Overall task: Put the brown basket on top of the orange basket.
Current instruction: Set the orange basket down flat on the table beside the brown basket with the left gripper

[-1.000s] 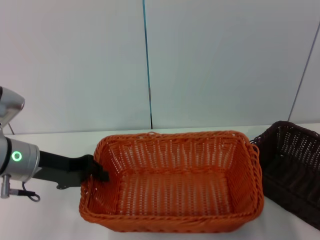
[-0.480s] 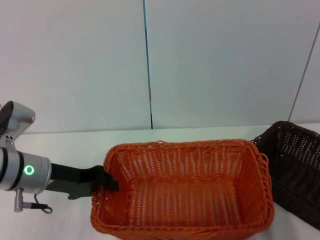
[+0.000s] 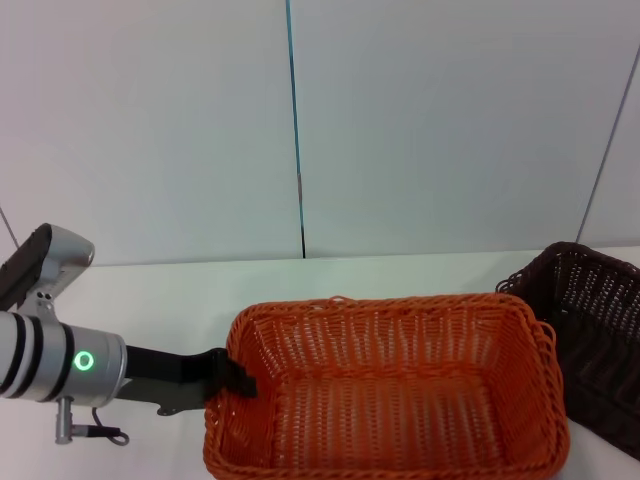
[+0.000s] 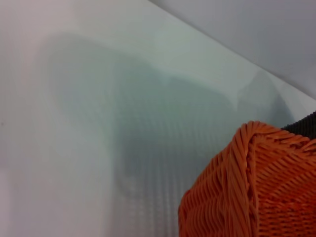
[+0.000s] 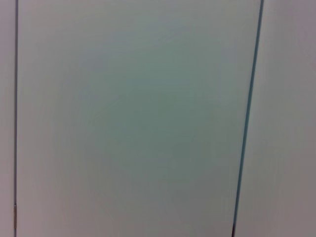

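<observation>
The orange basket [image 3: 385, 304] fills the lower middle of the head view. My left gripper [image 3: 232, 376] is shut on the rim of its left short side, with the arm reaching in from the left. The brown basket [image 3: 592, 318] sits at the right edge of the table, and the orange basket's right rim overlaps its left rim in this view. The left wrist view shows a corner of the orange basket [image 4: 256, 192] and, behind it, a dark sliver of the brown basket [image 4: 304, 126]. The right gripper is out of view, and its wrist view shows only wall.
The white table [image 3: 160, 290] runs back to a pale panelled wall [image 3: 420, 130] with a dark vertical seam. In the left wrist view the orange basket's shadow lies on the bare table [image 4: 148, 128].
My left gripper has carried the orange basket to the right and nearer the table's front edge. Its right rim now reaches the brown basket, which has not moved.
</observation>
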{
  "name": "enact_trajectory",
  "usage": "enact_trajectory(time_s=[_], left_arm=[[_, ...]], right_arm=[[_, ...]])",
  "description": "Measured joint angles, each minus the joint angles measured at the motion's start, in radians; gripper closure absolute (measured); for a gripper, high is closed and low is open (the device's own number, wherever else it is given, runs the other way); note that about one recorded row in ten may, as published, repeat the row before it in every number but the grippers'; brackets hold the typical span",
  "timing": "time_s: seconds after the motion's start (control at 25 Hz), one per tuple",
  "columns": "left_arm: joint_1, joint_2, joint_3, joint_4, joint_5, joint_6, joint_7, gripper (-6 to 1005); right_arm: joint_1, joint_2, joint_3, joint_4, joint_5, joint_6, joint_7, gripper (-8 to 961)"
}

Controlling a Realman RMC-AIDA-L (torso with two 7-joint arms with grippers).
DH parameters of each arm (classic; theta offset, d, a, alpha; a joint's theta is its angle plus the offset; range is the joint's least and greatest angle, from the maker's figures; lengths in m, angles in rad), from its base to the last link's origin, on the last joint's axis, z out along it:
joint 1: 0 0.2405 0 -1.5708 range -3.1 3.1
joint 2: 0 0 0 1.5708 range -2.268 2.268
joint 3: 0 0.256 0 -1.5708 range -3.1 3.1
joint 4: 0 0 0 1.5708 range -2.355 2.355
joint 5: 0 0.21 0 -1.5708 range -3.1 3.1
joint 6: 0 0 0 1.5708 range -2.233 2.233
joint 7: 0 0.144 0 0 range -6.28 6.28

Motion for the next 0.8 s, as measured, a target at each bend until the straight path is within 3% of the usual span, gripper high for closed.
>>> enact_trajectory(time_s=[0.8], left_arm=[[0.014, -0.016, 0.004, 0.112, 0.007, 0.166, 0.066, 848]], right_arm=[[0.002, 0.0, -0.001, 0.01, 0.0, -0.004, 0.0, 38]])
